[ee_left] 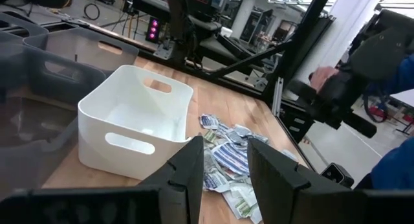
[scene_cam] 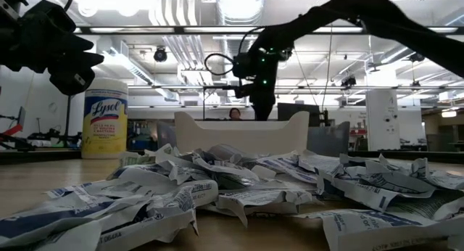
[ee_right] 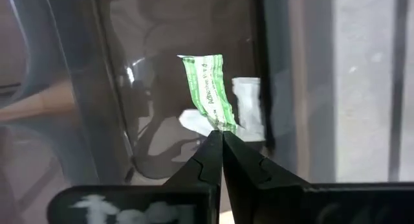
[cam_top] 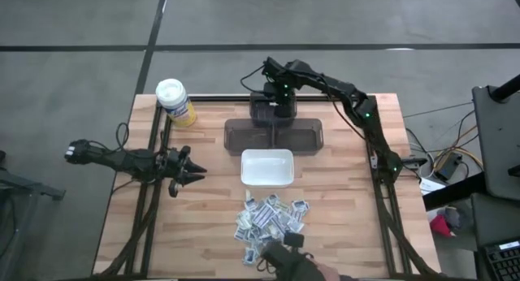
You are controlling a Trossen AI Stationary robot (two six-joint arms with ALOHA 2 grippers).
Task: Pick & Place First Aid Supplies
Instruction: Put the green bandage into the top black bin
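Crumpled first aid packets (scene_cam: 239,186) filled the low view's foreground, heaped on the tabletop (cam_top: 341,224) at lower centre of the high view, just below the white dish (cam_top: 267,167). At upper centre, the right gripper (ee_right: 222,134) hung over the grey bin (cam_top: 274,136), its fingers pinched on a green-printed packet (ee_right: 207,88) (presumably for dropping there). At left, the left gripper (cam_top: 192,172) waited, fingers narrowly parted and empty.
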